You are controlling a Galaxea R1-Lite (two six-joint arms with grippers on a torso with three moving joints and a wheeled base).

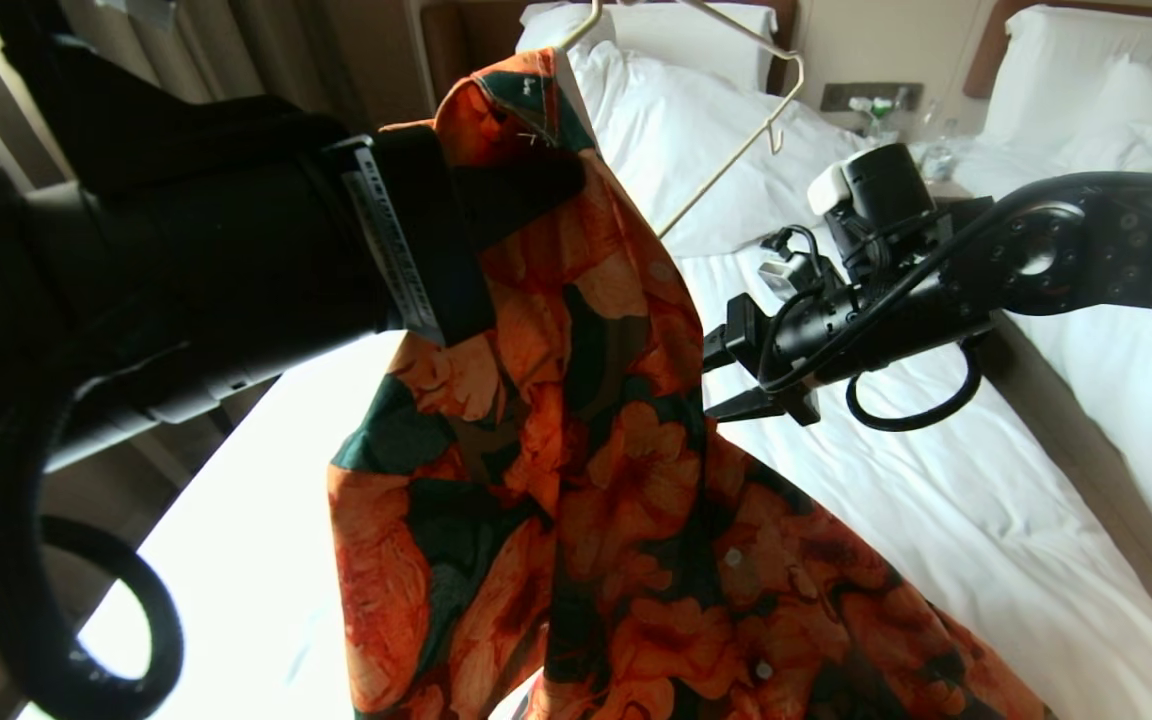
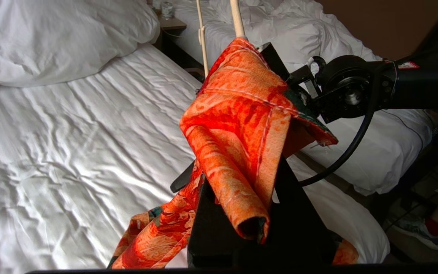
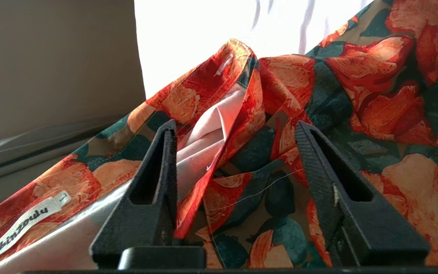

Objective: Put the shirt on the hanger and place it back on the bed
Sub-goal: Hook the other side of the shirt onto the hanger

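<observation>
Holding the shirt [image 1: 576, 480] hanging lengthwise down centre frame, we clench our left gripper [image 2: 242, 213]; right gripper [image 3: 238, 182] released.

The shirt [image 1: 586, 480] hangs above the bed [image 1: 936, 520], draped over the hanger [image 1: 736, 150], whose bare arm juts out to its right. The left gripper [image 2: 242, 205] is on the shirt's upper edge; the right gripper [image 3: 238, 190] sits beside the cloth, with another bed [image 1: 1126, 330] farther right.

Daylight from the left blows out the near bed [image 1: 236, 560] sheet to glaring white; the left arm [image 1: 186, 270] is backlit, nearly black, close and blurred.
</observation>
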